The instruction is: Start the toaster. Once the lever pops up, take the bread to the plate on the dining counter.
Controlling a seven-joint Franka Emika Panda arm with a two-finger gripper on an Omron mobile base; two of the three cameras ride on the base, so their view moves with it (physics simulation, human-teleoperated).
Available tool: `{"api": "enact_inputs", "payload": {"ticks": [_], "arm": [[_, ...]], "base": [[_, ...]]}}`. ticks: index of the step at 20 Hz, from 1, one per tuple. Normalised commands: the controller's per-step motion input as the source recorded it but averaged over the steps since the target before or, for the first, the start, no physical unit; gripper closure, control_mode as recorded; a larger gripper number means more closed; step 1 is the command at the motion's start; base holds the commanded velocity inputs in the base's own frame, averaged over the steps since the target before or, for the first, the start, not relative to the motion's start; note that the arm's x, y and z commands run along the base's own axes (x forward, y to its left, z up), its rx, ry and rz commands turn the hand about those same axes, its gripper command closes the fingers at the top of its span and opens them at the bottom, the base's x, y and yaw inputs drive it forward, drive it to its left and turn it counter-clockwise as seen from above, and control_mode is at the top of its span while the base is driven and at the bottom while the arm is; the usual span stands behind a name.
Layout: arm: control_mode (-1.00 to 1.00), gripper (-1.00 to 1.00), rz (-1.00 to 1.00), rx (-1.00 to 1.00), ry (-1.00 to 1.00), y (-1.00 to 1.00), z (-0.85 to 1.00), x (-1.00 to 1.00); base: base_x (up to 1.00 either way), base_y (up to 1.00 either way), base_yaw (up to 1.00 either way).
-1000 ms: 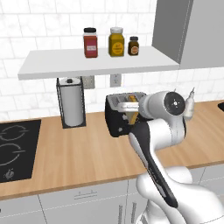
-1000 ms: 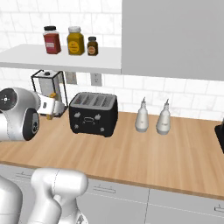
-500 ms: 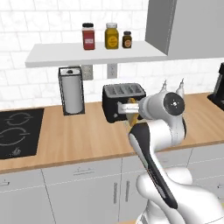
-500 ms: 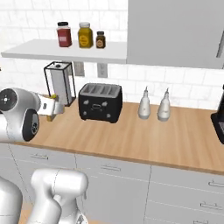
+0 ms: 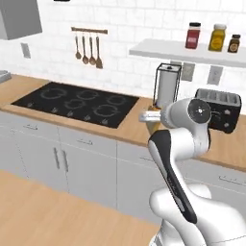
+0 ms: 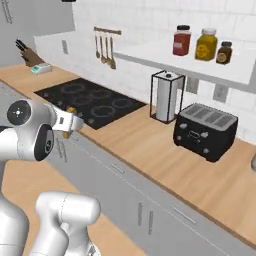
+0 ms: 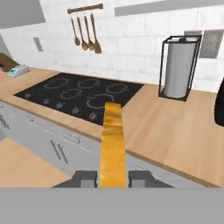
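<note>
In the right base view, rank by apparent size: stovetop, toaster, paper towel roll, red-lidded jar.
1. stovetop
2. toaster
3. paper towel roll, clearly smaller than the toaster
4. red-lidded jar

**Even, bright light, soft render**

Flat daylight-like brightness across every view, no glare anywhere. Faint soft shadow sits under the shelf (image 5: 187,50) on the white tiles. Edges look slightly fuzzy, low resolution, no lens bending.
</note>
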Motion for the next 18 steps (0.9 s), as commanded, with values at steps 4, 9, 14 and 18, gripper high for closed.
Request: {"api": "enact_inputs", "payload": {"ticks": [4, 9, 14, 18], "arm": [[1.00, 1.00, 0.00, 0.00, 0.00, 0.00, 0.00, 0.00], [1.00, 1.00, 0.00, 0.00, 0.00, 0.00, 0.00, 0.00], [1.00, 1.00, 0.00, 0.00, 0.00, 0.00, 0.00, 0.00], [1.00, 1.00, 0.00, 0.00, 0.00, 0.00, 0.00, 0.00]], "base": [[-0.19, 0.00, 1.00], [-0.18, 0.00, 1.00], [-0.18, 0.00, 1.00], [-0.17, 0.00, 1.00]]}}
